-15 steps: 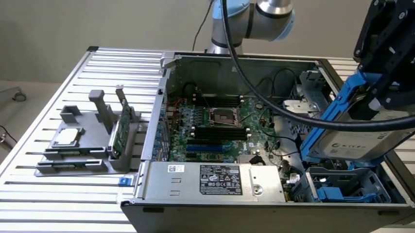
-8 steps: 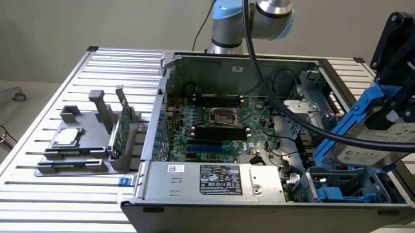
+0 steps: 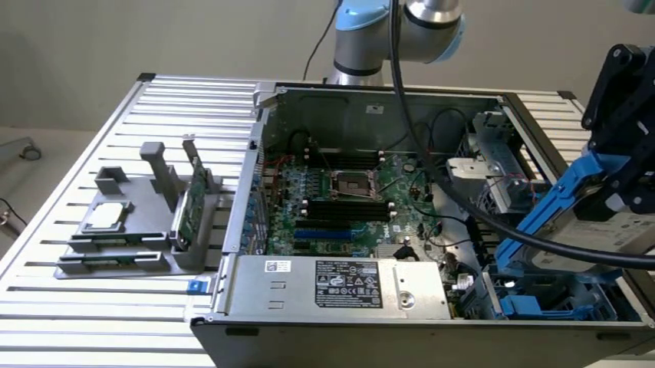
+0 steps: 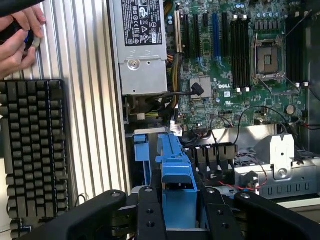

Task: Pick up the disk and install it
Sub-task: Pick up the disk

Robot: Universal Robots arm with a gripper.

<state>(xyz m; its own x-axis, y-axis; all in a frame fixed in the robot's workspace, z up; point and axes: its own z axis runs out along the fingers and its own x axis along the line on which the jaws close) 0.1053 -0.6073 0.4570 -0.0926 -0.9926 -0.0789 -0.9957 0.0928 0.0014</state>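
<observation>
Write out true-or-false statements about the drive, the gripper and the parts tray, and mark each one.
1. The black gripper holds the silver-grey metal disk in a blue plastic carrier frame. True.
2. The disk lies flat on the grey plastic tray. False: it hangs tilted above the open computer case.
3. The upright green circuit card stands in the tray. True.
4. The small square silver chip lies inside the case. False: it lies on the tray.

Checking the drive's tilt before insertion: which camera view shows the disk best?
The exterior view: the disk hangs tilted above the open computer case, with its silver body and blue frame seen side-on. The wrist view looks along the disk, showing the end of its blue frame clamped in the gripper.
</observation>
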